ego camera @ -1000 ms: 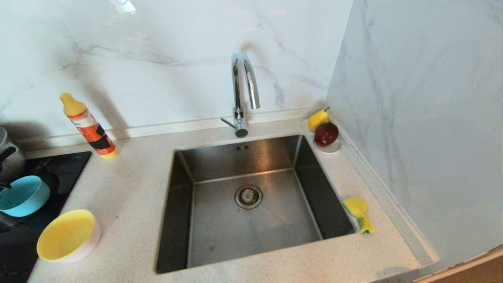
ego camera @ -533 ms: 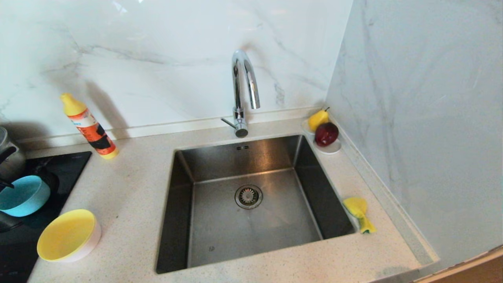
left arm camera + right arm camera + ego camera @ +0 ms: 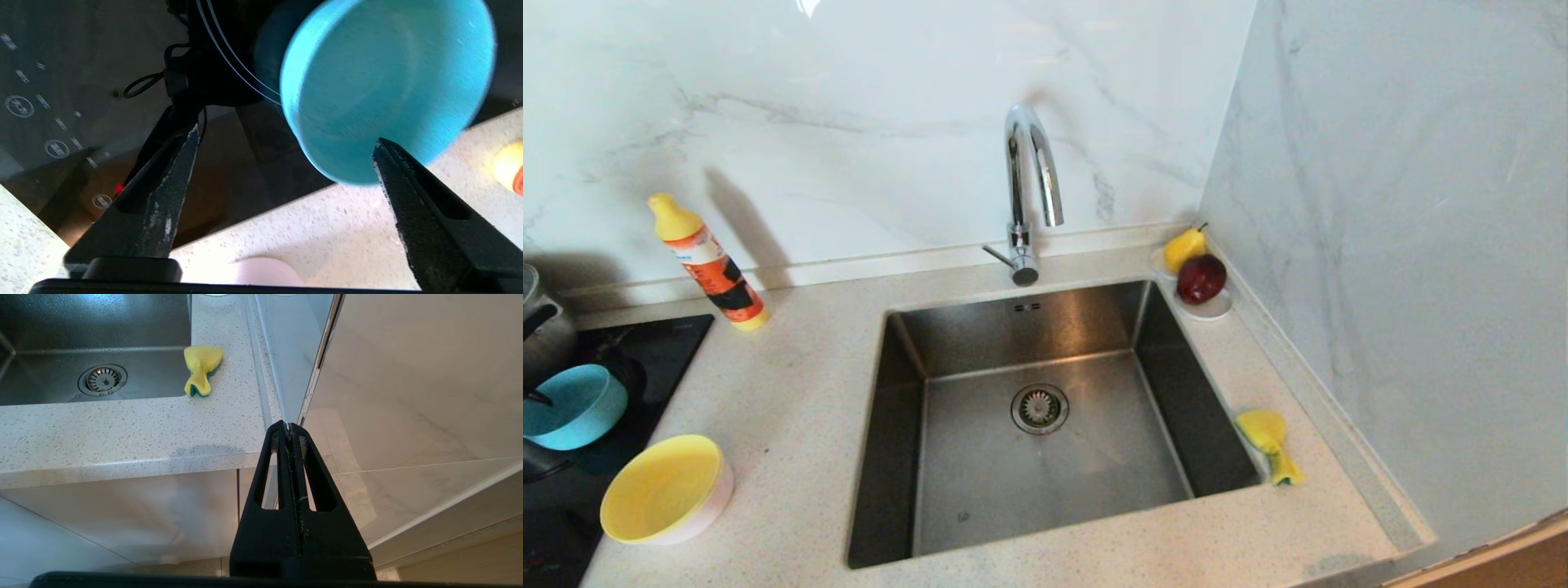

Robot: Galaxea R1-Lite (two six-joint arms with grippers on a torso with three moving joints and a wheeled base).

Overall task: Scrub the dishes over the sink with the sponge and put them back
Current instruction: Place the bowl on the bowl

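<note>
The light blue bowl (image 3: 568,406) (image 3: 384,81) rests on the black cooktop (image 3: 654,343) at the far left. My left gripper (image 3: 286,136) stands open just short of it, nothing between its fingers; one fingertip (image 3: 382,151) overlaps the bowl's rim in that view. The yellow bowl (image 3: 658,488) sits nested in a pale pink one (image 3: 717,494) (image 3: 261,274) on the counter. The crumpled yellow sponge (image 3: 1267,441) (image 3: 202,367) lies on the counter right of the steel sink (image 3: 980,490) (image 3: 41,326). My right gripper (image 3: 289,425) is shut and parked below the counter's front right corner.
A chrome tap (image 3: 1029,188) arches over the sink's back edge. An orange detergent bottle (image 3: 707,261) leans at the back left. A white saucer (image 3: 1213,309) with a pear and an apple sits in the back right corner. A steel pot (image 3: 539,327) stands on the cooktop.
The dark parts of my left gripper beside the blue bowl have slipped a little towards the left edge. The bowl stays on the cooktop. Nothing else has moved.
</note>
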